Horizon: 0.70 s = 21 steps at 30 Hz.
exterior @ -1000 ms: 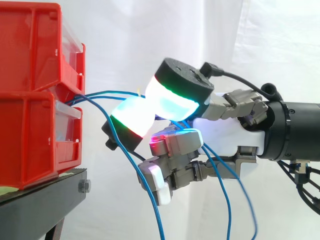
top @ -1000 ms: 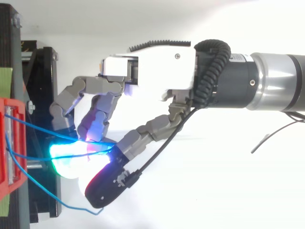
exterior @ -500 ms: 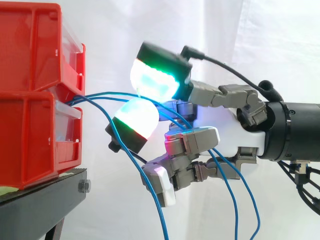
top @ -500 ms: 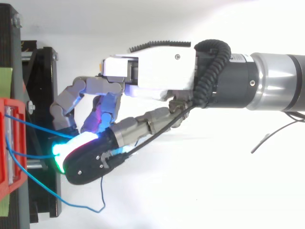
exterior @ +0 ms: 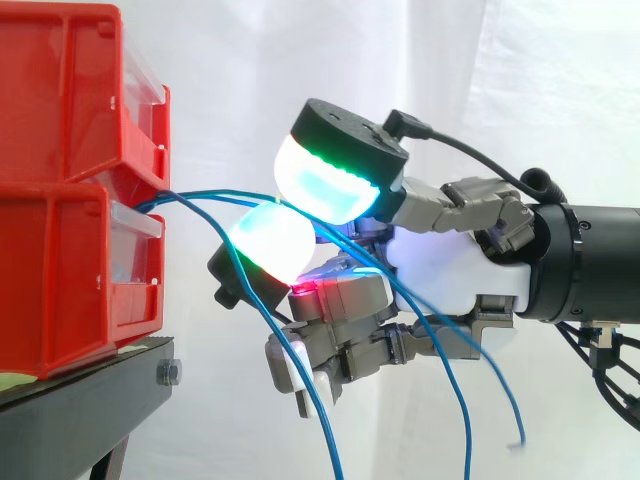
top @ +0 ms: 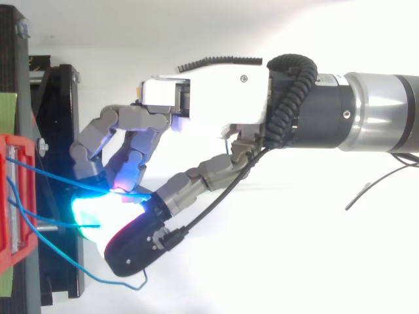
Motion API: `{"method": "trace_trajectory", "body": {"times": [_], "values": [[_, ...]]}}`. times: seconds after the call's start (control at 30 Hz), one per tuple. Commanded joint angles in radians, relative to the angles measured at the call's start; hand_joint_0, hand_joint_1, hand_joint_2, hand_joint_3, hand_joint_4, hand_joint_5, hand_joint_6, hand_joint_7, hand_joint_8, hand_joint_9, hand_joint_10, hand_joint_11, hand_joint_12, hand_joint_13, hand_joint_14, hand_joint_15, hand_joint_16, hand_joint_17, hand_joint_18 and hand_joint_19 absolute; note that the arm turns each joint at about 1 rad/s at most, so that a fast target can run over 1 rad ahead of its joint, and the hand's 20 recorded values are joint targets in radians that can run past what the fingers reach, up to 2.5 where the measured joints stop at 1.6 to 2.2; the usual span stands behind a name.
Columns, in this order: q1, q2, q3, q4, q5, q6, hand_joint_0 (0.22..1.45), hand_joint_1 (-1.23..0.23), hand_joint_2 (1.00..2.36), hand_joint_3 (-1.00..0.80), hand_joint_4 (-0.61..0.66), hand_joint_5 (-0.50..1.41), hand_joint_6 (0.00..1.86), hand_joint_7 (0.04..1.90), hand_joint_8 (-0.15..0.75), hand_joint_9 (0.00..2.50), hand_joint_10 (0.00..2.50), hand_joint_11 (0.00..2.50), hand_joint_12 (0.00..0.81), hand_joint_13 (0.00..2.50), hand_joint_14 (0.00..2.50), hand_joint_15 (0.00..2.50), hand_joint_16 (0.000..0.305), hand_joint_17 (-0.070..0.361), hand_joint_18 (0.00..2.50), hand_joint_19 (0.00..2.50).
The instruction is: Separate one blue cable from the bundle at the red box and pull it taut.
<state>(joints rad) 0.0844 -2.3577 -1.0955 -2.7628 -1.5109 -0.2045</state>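
Sideways, blue cables (exterior: 200, 196) droop past the hand (exterior: 440, 270) — overhead, they fan.

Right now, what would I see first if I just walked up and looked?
The robot's hand in the middle, because its fingers glow bright cyan and green while pinching a blue cable. Next, the stacked red bins on the left, with more blue cables spilling out and drooping down.
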Motion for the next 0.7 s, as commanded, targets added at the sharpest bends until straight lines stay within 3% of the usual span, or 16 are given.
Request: {"method": "trace_trajectory", "body": {"times": [0.0,0.2,0.3,0.47,0.57,0.67], "values": [[0.000,0.000,0.000,-0.006,-0.002,-0.004,0.74,-0.94,1.00,-0.50,-0.05,-0.14,0.96,1.00,0.255,1.20,0.00,1.67,0.362,0.86,0.03,0.87,0.052,0.118,0.72,0.76],[0.001,0.000,0.000,-0.009,0.001,-0.004,0.56,-0.87,1.00,-0.50,0.05,-0.10,0.93,1.00,0.266,1.35,0.01,1.65,0.369,0.94,0.03,0.91,0.052,0.117,0.75,0.80],[0.001,0.000,0.000,-0.009,0.001,-0.004,0.50,-0.74,1.00,-0.50,0.05,-0.09,0.92,0.99,0.283,1.39,0.01,1.62,0.388,0.96,0.03,0.90,0.055,0.124,0.78,0.81],[0.005,0.000,0.000,-0.009,0.000,-0.004,0.57,-0.42,1.00,-0.50,0.02,-0.09,0.91,1.03,0.259,1.42,0.01,1.61,0.358,0.97,0.03,0.92,0.050,0.112,0.75,0.86],[0.005,0.000,0.000,-0.009,-0.002,-0.004,0.61,-0.45,1.00,-0.47,0.04,-0.09,0.90,1.04,0.255,1.40,0.01,1.61,0.366,0.96,0.03,0.93,0.050,0.112,0.72,0.88],[0.005,0.000,0.000,-0.011,0.000,-0.004,0.60,-0.59,1.01,-0.29,0.06,-0.10,0.89,1.02,0.307,1.40,0.01,1.57,0.412,0.98,0.03,0.91,0.060,0.136,0.77,0.84]]}}
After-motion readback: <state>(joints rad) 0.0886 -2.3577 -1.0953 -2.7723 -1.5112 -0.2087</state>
